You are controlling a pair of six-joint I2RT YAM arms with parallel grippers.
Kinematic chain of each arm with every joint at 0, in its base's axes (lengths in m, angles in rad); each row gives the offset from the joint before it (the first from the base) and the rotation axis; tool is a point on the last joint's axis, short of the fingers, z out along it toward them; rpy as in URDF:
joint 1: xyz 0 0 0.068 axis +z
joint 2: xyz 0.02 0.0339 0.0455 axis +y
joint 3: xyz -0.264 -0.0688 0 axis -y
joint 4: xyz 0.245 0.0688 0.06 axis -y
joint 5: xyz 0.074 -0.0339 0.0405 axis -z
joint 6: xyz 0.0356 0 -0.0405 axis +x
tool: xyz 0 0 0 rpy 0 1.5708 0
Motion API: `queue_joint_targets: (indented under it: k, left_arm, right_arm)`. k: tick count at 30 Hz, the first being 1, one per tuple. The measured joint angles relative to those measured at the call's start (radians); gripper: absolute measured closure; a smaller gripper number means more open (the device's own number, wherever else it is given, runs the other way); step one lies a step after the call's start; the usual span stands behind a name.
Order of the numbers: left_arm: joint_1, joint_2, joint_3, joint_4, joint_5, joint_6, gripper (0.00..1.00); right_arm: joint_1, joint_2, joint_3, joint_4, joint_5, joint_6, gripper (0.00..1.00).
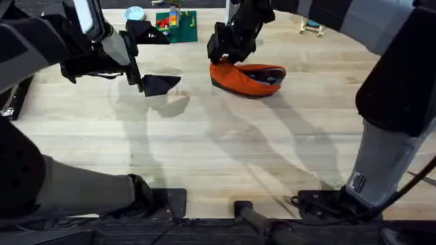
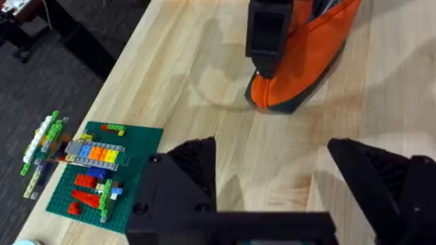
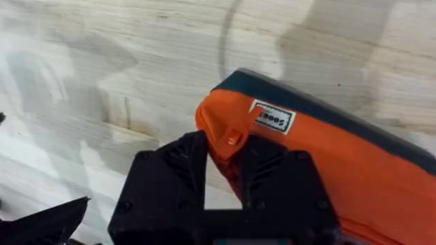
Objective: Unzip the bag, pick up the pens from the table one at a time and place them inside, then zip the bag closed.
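Overhead faces forward, wrists close (sharing bag point(image 1: 248, 76))

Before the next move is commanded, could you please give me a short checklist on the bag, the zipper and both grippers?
1. Right gripper shut on the bag's end: not yet, fingers part open around the orange fabric.
2. Left gripper open and holding nothing: ok, raised above the table, apart from the bag.
3. Bag resting on the table: ok, dark underside down.
4. Zipper open or closed: cannot tell; a dark strip shows along the top.
5. Pull tab located: cannot tell.
6. Lego board away from the bag: ok, it sits near the table edge.
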Motion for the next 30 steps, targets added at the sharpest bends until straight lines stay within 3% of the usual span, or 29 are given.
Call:
queue_joint_targets:
  k: [30]
  left_arm:
    - [0.0,0.0,0.0,0.0,0.0,0.0,0.007]
  right_arm:
    - [-0.007,0.0,0.028,-0.003,-0.011,0.026,0.734]
